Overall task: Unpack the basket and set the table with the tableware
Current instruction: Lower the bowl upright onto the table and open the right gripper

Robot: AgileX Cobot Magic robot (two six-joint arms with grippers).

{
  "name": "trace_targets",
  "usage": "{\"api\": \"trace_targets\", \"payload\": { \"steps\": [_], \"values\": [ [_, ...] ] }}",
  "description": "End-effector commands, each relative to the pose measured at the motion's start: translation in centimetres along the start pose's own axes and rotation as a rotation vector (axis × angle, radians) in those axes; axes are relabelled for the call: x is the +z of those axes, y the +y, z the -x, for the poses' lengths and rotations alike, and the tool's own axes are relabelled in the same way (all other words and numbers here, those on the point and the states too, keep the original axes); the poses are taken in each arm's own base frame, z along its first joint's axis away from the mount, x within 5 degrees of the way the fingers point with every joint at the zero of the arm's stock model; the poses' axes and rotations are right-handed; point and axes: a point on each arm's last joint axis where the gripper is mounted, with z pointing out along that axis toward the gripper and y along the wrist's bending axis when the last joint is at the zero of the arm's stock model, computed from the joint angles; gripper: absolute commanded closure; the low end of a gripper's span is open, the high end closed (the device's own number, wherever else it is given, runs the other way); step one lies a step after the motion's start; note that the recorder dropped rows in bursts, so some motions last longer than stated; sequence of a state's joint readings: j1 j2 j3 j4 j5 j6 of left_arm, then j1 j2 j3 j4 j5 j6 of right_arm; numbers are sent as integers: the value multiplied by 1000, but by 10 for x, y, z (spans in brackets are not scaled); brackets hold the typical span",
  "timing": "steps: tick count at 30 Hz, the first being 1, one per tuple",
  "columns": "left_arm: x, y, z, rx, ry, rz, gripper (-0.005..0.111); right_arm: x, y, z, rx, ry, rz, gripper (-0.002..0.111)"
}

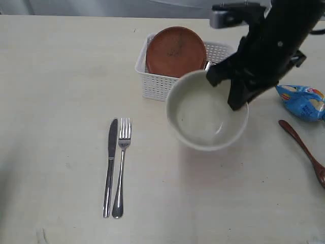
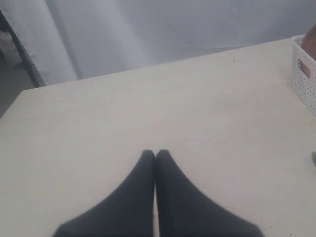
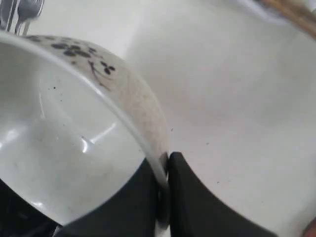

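**Bowl pinched by the rim, cutlery lined up 12-to-6**

Going by the exterior view, with the bowl (image 1: 207, 114) as the middle of the clock. It's round, so there's no real long axis. The mouth faces up and is tipped a little. The right gripper (image 1: 236, 103) comes in from about 1 o'clock and is clamped on the rim, one finger inside and one outside. The right wrist view shows that pinch (image 3: 165, 170) nicely. The bowl's base is clear of the table (image 1: 51, 101).

The basket (image 1: 152, 86) sits at 11 o'clock, just beside the bowl, with the plate (image 1: 175, 51) standing on edge inside it and leaning back. The table's far edge runs close behind the basket at 12.

The knife (image 1: 110, 165) and fork (image 1: 122, 168) lie at 8 o'clock, parallel and just beside each other. Their long axes run 12 to 6, with the tines and blade tip at 12. The wooden spoon (image 1: 302, 147) is at 4 o'clock, slanted roughly 11 to 5, near the frame edge. The blue snack bag (image 1: 302, 101) is at 3.

For room, there's lots of bare tabletop at 9 and 10 o'clock, and a good strip at 6.

Count: one bowl, one plate, one knife, one fork, one spoon, one basket, one bag.

The left gripper (image 2: 155, 158) has its fingers pressed together on nothing, over bare table, with a basket corner (image 2: 303, 79) in its view.
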State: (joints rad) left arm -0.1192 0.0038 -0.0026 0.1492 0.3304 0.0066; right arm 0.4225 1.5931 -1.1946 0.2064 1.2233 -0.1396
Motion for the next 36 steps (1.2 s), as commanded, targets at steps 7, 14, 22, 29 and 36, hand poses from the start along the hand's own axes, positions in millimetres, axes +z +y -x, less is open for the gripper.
{"api": "trace_targets", "payload": {
  "steps": [7,14,22,29,36],
  "values": [
    [0,-1,0,-10,-12,-8,107,42,-4,-36,-7,156,41,109],
    [0,-1,0,-10,-12,-8,107,60,-6,-30,7,208,59,109],
    [0,-1,0,-10,-12,-8,107,80,-11,-20,22,200,61,109],
    [0,-1,0,-10,-12,-8,107,92,-6,-13,25,181,143,109],
    [0,-1,0,-10,-12,-8,107,107,-8,-12,19,228,160,108]
  ]
}}
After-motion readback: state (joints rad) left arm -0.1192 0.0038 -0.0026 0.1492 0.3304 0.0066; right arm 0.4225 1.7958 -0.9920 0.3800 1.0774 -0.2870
